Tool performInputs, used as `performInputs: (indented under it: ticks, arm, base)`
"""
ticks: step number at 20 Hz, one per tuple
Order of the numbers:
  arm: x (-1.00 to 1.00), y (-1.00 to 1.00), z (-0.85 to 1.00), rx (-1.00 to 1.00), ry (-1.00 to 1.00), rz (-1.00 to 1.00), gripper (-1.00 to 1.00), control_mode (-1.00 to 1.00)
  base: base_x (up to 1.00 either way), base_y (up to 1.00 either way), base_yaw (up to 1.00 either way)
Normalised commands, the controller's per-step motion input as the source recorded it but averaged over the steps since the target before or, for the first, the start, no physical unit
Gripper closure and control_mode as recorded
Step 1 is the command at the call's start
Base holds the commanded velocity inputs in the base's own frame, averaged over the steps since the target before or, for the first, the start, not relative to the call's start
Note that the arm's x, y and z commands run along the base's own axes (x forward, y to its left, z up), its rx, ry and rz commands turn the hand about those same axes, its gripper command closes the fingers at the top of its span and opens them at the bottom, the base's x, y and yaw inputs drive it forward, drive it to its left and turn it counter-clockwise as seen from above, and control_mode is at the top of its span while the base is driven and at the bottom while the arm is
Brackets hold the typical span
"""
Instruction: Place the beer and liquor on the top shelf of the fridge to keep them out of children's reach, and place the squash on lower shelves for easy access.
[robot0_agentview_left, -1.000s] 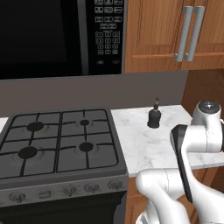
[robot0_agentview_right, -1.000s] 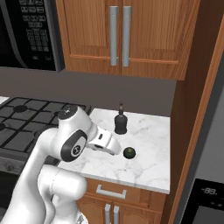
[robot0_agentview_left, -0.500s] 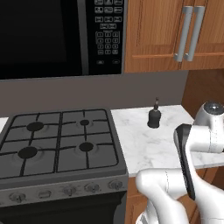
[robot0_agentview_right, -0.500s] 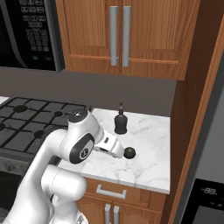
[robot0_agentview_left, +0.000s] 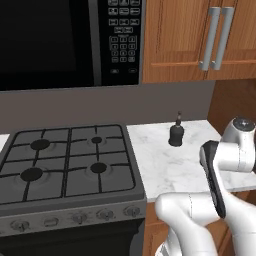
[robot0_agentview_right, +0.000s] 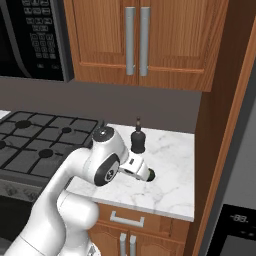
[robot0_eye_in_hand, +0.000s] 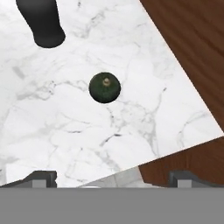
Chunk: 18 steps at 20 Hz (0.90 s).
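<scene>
A: Compared with a second ago, the arm has swung further toward the right end of the marble surface (robot0_agentview_right: 165, 192); its wrist now reaches out over the squash (robot0_eye_in_hand: 105, 87), where before it sat short of it.

B: And the tool (robot0_eye_in_hand: 112, 177)?

A: Released, its two dark tips spread wide at the bottom of the hand view, with nothing between them. It hangs above the surface, apart from the squash.

B: Did any of the things move?

A: No. The liquor (robot0_agentview_right: 137, 141) stands where it stood, upright near the back wall, and the squash lies nearer the front edge, well apart from it.

B: What is hard to see?

A: In the right base view the wrist covers most of the squash; only a dark sliver shows at its end. In the hand view the liquor (robot0_eye_in_hand: 43, 24) is cut off by the top edge, so only its rounded black body shows. The arm blocks part of the surface in the left base view, where the liquor (robot0_agentview_left: 176, 133) is clear.

B: How does the squash look?

A: A small, round, very dark green ball with a pale stem spot on top, resting on white veined marble beside the brown wooden panel (robot0_eye_in_hand: 192, 52).
</scene>
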Motion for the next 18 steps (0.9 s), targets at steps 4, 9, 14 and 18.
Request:
performInputs:
  ticks: [4,9,14,18]
  arm:
    - [0.39,-0.19,-0.36,0.01,0.0,0.0,-1.0,-1.0]
    - [0.41,-0.08,-0.31,0.0,0.0,0.0,-1.0,-1.0]
    - [0.39,0.0,-0.21,0.0,0.0,0.0,-1.0,-1.0]
    - [0.4,0.0,-0.2,0.0,0.0,0.0,-1.0,-1.0]
  base:
    - [0.0,0.0,0.0]
    - [0.0,0.0,0.0]
    - [0.0,0.0,0.0]
    - [0.0,0.0,0.0]
